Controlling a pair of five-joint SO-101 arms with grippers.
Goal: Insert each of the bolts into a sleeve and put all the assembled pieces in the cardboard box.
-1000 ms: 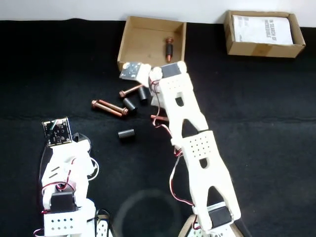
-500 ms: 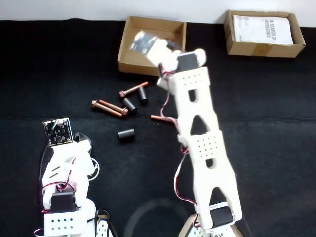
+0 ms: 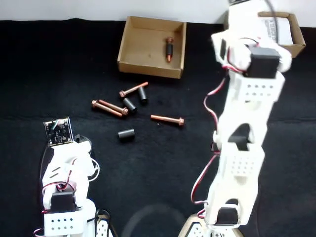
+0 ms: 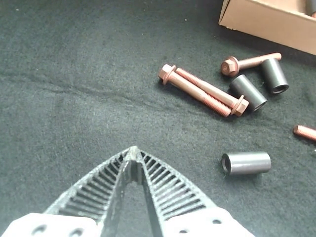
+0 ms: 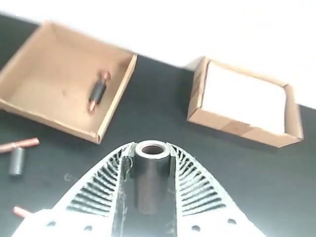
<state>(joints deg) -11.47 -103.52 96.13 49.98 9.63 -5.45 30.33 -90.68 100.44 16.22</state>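
My right gripper (image 5: pixel 150 148) is shut on a dark sleeve (image 5: pixel 149 180), held upright high above the table; the right arm (image 3: pixel 249 89) stands tall at the back right. The cardboard box (image 3: pixel 138 37) holds one assembled bolt and sleeve (image 3: pixel 169 49), also seen in the right wrist view (image 5: pixel 98 91). Loose on the black cloth lie a pair of copper bolts (image 4: pixel 202 91), another bolt (image 4: pixel 249 61), a single bolt (image 3: pixel 168 119) and three sleeves (image 4: pixel 246 163) (image 4: pixel 248 92) (image 4: pixel 274 75). My left gripper (image 4: pixel 132 150) is shut and empty, near the front left, short of the lone sleeve.
A second cardboard box (image 3: pixel 264 34) with white paper inside (image 5: pixel 244 101) stands at the back right, close under the raised right arm. The left arm (image 3: pixel 66 163) sits at the front left. Black cloth (image 3: pixel 74 64) covers the table.
The right arm rose from the parts in front of the box and swung up and to the back right. The single bolt it covered now shows. The left arm kept still.
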